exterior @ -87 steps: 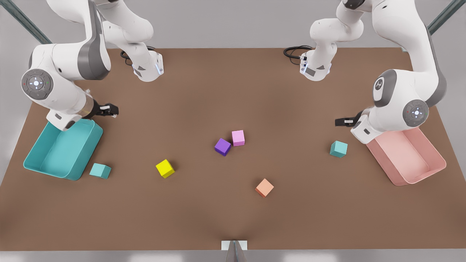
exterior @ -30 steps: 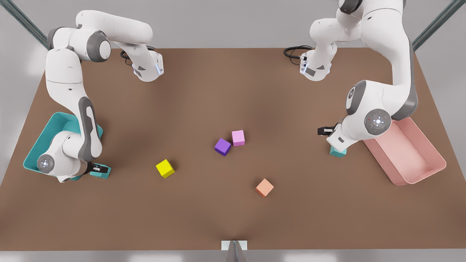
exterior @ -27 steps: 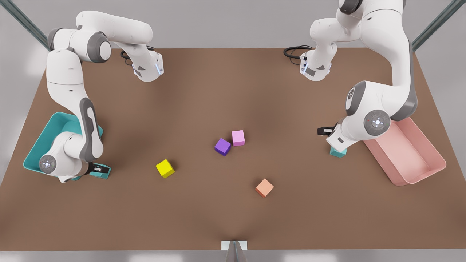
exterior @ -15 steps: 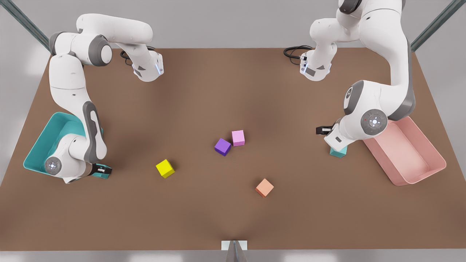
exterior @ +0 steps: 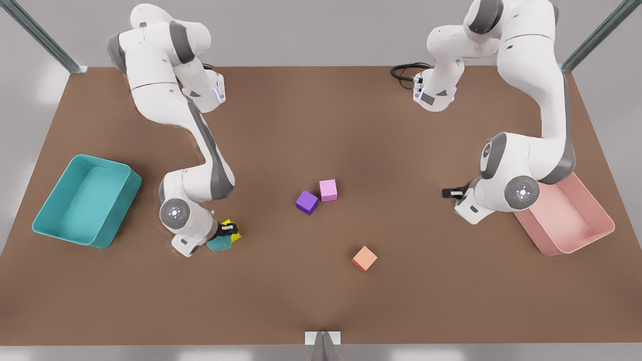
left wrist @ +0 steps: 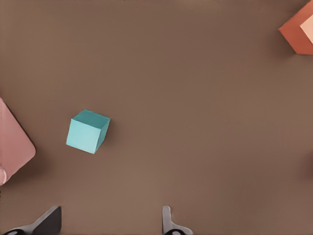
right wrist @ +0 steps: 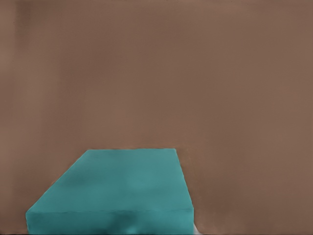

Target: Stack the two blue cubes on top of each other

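Two small matte teal cubes are on the scene, well apart. The held teal cube (exterior: pixel 218 244) sits in the right gripper (exterior: pixel 226 231), at the front view's left, touching or just beside the yellow cube (exterior: pixel 234 227), part of which the fingers cover. The right wrist view gives the held teal cube (right wrist: pixel 117 191) from very close, its top face broad against the brown table; I take it as clamped, though the pads themselves are out of sight there.

The left gripper (exterior: pixel 453 193) hovers at the front view's right, next to the pink rectangular bin (exterior: pixel 577 248). Its wrist stands in front of the other cube in the front view, but the left wrist view has the free teal cube (left wrist: pixel 88 131) plain, resting on the table near a corner of the pink rectangular bin (left wrist: pixel 12 142). The left gripper (left wrist: pixel 111 213) is spread wide and empty, apart from the cube. The orange cube (left wrist: pixel 299 32) sits at that picture's far corner.

Six small cubes in all: two teal, one yellow, one purple cube (exterior: pixel 306 202), one pink cube (exterior: pixel 328 190) just beside the purple, and one orange cube (exterior: pixel 364 258). Two bins: the pink one and a teal rectangular bin (exterior: pixel 128 200), on a brown table (exterior: pixel 321 125).
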